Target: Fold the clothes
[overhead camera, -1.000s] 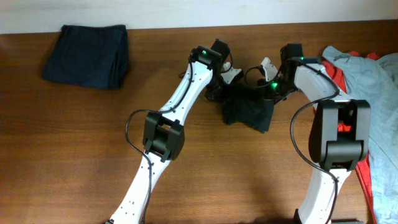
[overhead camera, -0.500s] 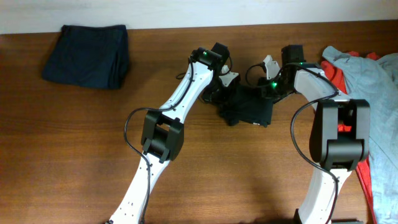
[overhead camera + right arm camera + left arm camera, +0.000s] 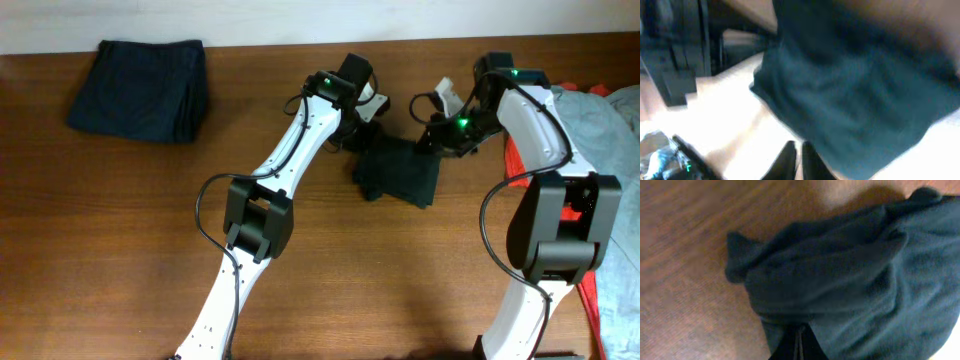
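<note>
the black shirt [image 3: 400, 175] sits in a small folded packet a little right of the middle of the table [image 3: 120, 260], fairly flat (more of a fold than a heap). the left gripper [image 3: 799, 344] is closed, with its tips right at the shirt's rumpled edge. whether it really has a pinch of cloth between them, i cannot tell from here. the right gripper [image 3: 796, 159] is closed too, hanging just off the shirt's far right side, and nothing shows clearly between its fingers.

over in the back left corner lies a navy garment [image 3: 140, 90], squared up and looking done. the red and grey-blue pile [image 3: 590, 110] waits along the right edge.

so the job in hand, as i read it, is getting this folded packet finished and tidy. to do that well, each gripper wants a real edge, a hem or fold, not a fistful from the middle. they should open wide, come down low onto the wood, and take the folded layers together. then tug evenly toward the packet's left and right edges, low and slow, so the cloth drags flat rather than lifting into a ball. the risk is grabbing one layer alone, which would pull the fold open.
</note>
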Controlling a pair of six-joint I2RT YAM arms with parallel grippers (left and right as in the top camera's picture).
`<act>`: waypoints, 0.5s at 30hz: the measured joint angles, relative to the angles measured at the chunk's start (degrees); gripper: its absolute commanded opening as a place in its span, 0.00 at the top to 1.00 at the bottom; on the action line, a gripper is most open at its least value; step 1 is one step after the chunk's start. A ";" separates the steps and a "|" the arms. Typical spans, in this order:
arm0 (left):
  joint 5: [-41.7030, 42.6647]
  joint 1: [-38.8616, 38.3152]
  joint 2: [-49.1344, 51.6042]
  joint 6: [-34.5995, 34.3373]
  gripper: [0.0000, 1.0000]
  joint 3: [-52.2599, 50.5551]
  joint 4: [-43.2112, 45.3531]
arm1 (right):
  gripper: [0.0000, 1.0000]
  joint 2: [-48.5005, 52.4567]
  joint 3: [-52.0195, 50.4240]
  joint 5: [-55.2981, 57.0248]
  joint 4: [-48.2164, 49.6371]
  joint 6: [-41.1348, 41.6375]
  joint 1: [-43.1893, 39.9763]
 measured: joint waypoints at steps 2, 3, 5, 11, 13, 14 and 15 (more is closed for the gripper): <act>0.02 0.00 0.00 -0.02 0.99 -0.02 0.83 | 0.96 0.00 -1.09 0.04 -1.16 -0.61 0.00; 0.04 0.00 0.00 -0.11 0.99 -0.04 1.16 | 0.96 0.00 -2.38 0.04 -1.20 -1.07 0.00; 0.04 0.00 0.00 -0.42 0.99 -0.04 1.86 | 0.96 0.00 -5.31 0.17 -0.33 -1.44 0.00; 0.09 0.00 -0.02 -0.46 0.99 -0.04 2.40 | 0.96 -0.13 -16.57 0.22 10.03 -1.92 0.00; 0.07 0.00 -0.02 -0.48 0.99 -0.04 2.36 | 0.96 -0.31 -20.28 0.17 15.45 -1.92 0.00; 0.04 0.00 -0.02 -0.46 0.99 -0.04 2.34 | 0.96 -0.31 -21.73 -0.04 17.05 -1.97 0.00; -0.13 0.00 -0.02 -0.46 1.00 -0.04 2.23 | 0.96 -0.39 -22.93 -0.92 18.23 -2.01 0.00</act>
